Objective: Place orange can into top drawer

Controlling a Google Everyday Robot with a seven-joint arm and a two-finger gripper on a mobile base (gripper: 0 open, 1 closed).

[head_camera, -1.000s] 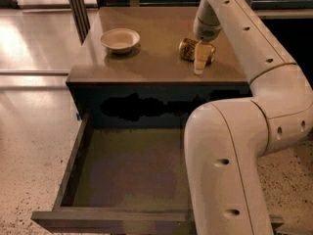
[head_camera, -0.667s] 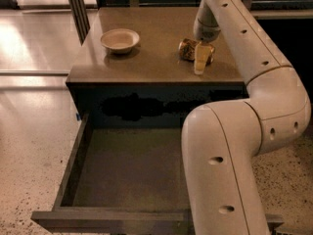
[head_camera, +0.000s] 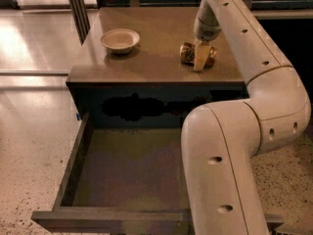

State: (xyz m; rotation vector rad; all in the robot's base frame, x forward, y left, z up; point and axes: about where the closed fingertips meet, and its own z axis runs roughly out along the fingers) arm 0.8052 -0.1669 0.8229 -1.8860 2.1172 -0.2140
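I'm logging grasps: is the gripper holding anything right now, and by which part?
Cannot be told. The gripper sits over the middle of the orange can, which lies on the cabinet top, but a firm hold does not show.

The orange can [head_camera: 187,53] is shiny, dented metal. The gripper [head_camera: 198,61], at the can on the matt brown cabinet top [head_camera: 156,33], is smooth pale plastic, and the arm [head_camera: 274,97] is glossy white. The bowl [head_camera: 120,39] looks matt beige, the top drawer [head_camera: 127,170] dull olive inside.
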